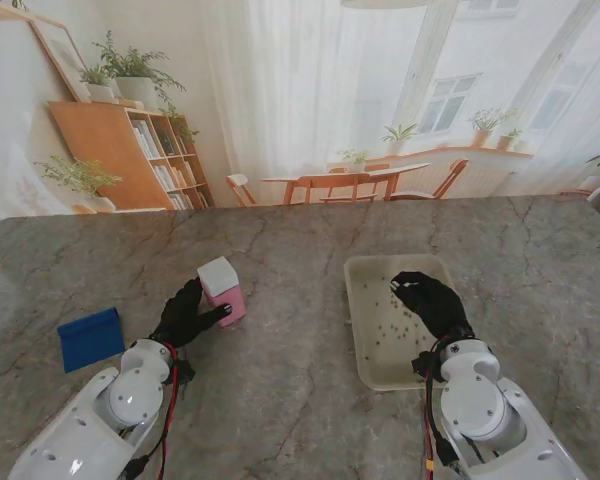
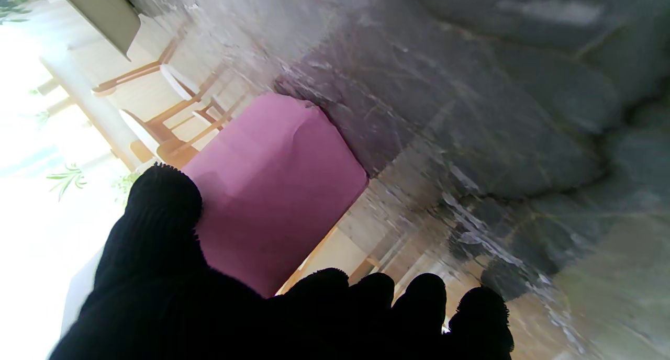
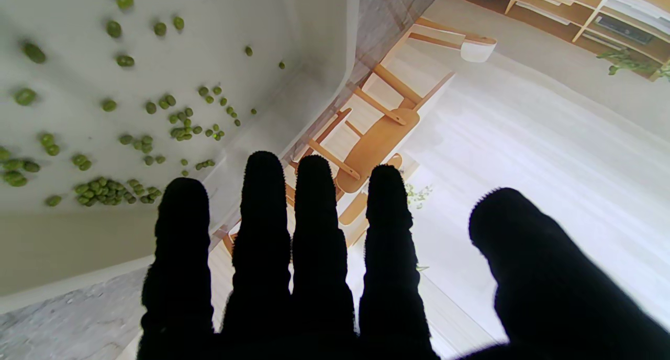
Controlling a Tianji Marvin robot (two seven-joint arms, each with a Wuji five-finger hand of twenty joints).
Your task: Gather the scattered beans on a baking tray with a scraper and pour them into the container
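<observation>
Left hand (image 1: 187,315) — beside pink container (image 1: 223,291)

- Baking tray (image 1: 372,368): cream, shallow, rounded corners, flat on the bench to my right.
- Beans (image 3: 112,191): small, green, scattered loose across the tray floor, some clumped.
- Container (image 1: 223,289): pink box, white top, upright, left of the tray.
- Scraper (image 1: 90,337): blue, flat, far left.

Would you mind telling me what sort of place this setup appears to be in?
It looks like a home dining or living room, possibly a printed backdrop: a wooden bookshelf, a dining table with chairs and curtained windows stand behind the marble-look table.
</observation>
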